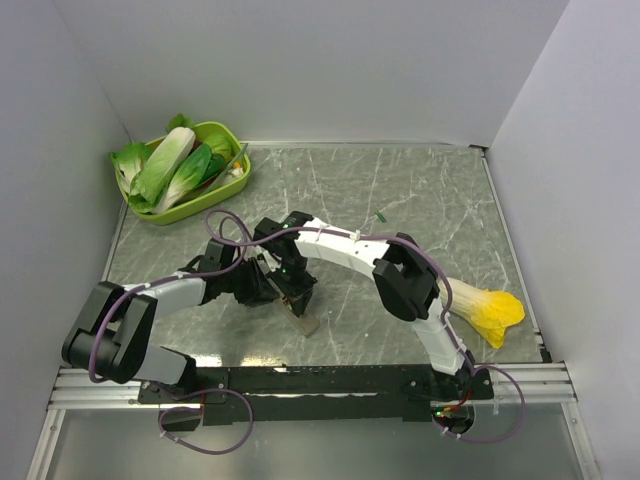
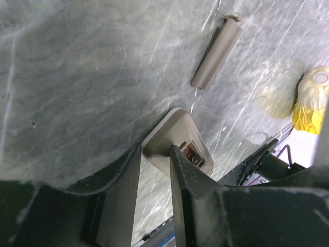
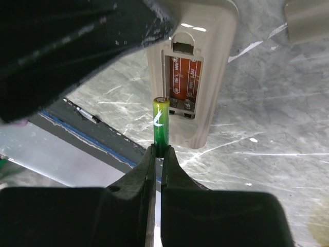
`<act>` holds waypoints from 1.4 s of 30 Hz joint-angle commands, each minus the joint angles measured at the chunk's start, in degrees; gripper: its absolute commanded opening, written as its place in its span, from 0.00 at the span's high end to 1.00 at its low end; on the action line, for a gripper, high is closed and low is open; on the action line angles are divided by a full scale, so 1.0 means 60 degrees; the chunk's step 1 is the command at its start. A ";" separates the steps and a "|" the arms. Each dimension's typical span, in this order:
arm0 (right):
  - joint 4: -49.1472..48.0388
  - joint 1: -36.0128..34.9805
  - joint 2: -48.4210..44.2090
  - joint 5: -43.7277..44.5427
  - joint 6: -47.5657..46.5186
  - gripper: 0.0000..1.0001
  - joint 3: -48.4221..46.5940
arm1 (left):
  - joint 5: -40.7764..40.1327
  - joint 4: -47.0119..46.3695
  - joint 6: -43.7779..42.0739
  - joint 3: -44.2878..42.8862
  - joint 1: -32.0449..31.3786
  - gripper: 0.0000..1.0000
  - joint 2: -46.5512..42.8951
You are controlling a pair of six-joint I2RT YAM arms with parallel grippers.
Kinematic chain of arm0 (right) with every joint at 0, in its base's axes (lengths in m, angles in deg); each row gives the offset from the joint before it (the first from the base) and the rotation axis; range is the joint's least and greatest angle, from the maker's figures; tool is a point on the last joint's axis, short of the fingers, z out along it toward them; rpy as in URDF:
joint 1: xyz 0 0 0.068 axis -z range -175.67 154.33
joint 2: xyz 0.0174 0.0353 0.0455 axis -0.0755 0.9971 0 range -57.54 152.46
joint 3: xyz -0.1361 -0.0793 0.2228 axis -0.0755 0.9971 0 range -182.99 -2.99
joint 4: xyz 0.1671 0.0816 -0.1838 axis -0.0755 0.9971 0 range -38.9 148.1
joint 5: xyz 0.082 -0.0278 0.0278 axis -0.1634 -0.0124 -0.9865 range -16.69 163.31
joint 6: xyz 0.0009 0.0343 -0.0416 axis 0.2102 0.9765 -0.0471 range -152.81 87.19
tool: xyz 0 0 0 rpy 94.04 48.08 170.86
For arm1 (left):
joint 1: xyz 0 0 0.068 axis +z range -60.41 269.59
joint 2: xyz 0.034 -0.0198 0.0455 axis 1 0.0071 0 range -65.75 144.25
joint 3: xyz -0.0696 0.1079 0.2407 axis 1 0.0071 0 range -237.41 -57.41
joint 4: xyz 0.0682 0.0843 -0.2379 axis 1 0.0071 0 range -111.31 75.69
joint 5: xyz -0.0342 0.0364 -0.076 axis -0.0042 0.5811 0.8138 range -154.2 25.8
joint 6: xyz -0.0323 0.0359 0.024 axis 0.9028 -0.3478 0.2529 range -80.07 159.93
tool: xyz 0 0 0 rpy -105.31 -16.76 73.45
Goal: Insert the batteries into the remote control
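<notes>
Grey-veined marble tabletop (image 1: 420, 190), plain pale walls (image 1: 300, 60) boxing it in. My left gripper (image 2: 154, 154) clamps the remote control (image 3: 216, 46), its back open, and my right gripper (image 3: 158, 152) pinches a green battery (image 3: 161, 121) just beside the compartment.

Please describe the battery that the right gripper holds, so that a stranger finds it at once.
Near the middle of the marble table, find the beige remote, its battery bay open. Just before that bay, the right gripper pinches the battery by one end. It is the only green-to-yellow stick there, with a silvery tip.
</notes>
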 commanded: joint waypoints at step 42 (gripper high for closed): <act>0.0396 -0.0143 0.0983 -0.0932 0.0306 0.75 -0.0691 | -0.0003 -0.0005 -0.0282 0.0219 -0.0148 0.65 -0.0674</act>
